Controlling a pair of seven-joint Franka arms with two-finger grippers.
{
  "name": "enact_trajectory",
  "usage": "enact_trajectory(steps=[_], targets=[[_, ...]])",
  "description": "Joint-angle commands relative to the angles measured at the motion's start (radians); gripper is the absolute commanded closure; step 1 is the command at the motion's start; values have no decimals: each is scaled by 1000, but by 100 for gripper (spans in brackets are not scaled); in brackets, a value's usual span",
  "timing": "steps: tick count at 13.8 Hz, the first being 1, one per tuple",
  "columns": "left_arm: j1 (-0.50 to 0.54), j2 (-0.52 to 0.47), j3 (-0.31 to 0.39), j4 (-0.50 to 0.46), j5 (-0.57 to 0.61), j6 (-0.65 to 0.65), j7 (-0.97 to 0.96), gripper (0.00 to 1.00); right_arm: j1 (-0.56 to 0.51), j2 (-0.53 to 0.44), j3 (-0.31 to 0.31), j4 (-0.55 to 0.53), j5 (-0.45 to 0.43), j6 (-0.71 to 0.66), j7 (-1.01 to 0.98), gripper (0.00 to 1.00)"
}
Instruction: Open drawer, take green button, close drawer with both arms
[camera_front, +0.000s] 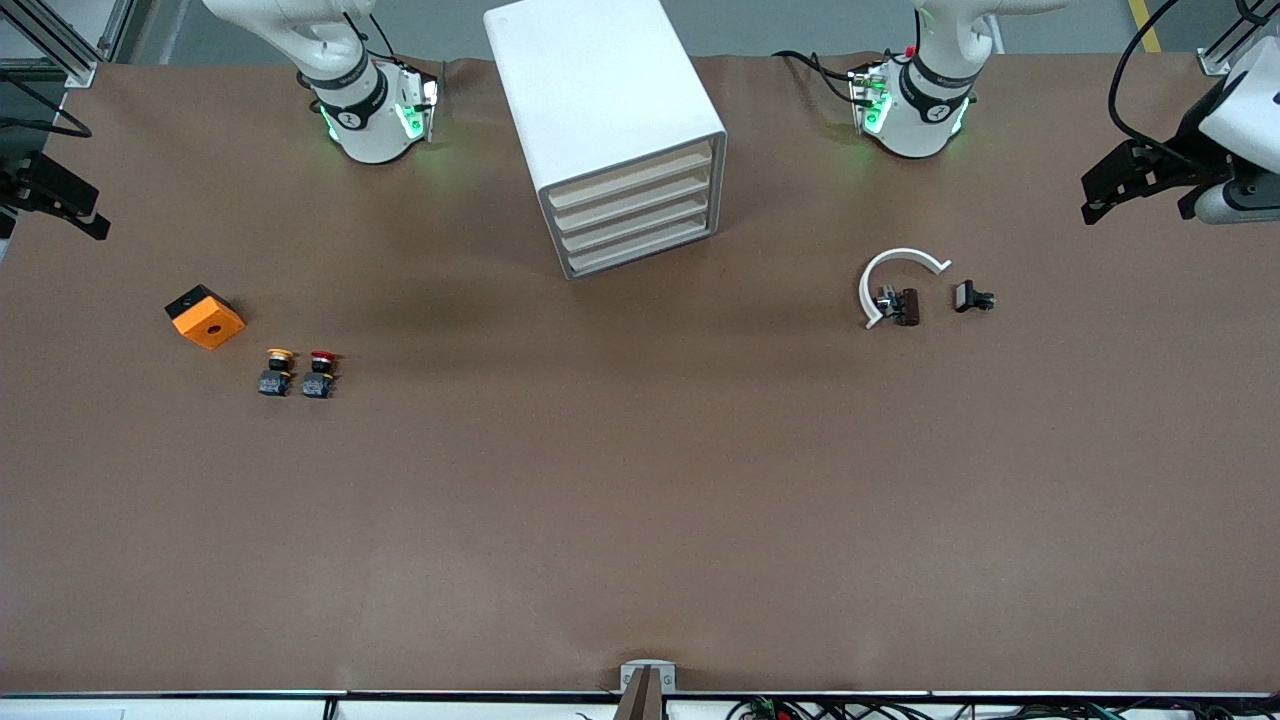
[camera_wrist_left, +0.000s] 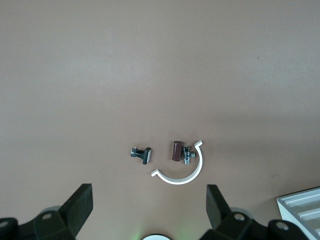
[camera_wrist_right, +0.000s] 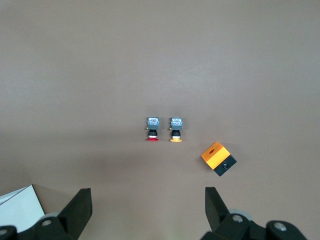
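Observation:
The white drawer cabinet (camera_front: 600, 90) stands at the back middle of the table, between the two arm bases. Its four drawers (camera_front: 635, 215) are all shut. The green-capped button is not in view. My left gripper (camera_front: 1110, 190) hangs open and empty over the left arm's end of the table; in the left wrist view (camera_wrist_left: 150, 197) its fingers stand wide apart. My right gripper (camera_front: 60, 205) hangs open and empty over the right arm's end; it shows wide open in the right wrist view (camera_wrist_right: 148, 200). A corner of the cabinet shows in both wrist views (camera_wrist_left: 305, 210) (camera_wrist_right: 17, 207).
A yellow-capped button (camera_front: 277, 371), a red-capped button (camera_front: 320, 373) and an orange block (camera_front: 205, 316) lie toward the right arm's end. A white curved clamp (camera_front: 895, 275), a brown part (camera_front: 905, 306) and a small black part (camera_front: 972, 297) lie toward the left arm's end.

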Motion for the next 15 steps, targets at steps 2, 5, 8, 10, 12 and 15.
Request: enact_trajectory(steps=[2,5,8,10,12,15], targets=[[2,19,3,30,-16,-34,13,0,-8,16,6,31,10,-12,-6,0],[-7,76,2,54,-15,-34,4,0,-8,16,6,31,10,-11,-6,0],[-13,183,-1,53,-3,-15,12,0,-6,16,6,31,10,-11,-6,0],[-16,269,-5,50,-6,50,-5,0,-5,16,6,31,10,-11,-6,0],[-16,353,-6,50,-15,115,-8,0,-5,18,6,31,12,-11,-6,0],[-44,451,-14,48,-16,199,-94,0,-5,21,6,31,10,-12,-7,0]])
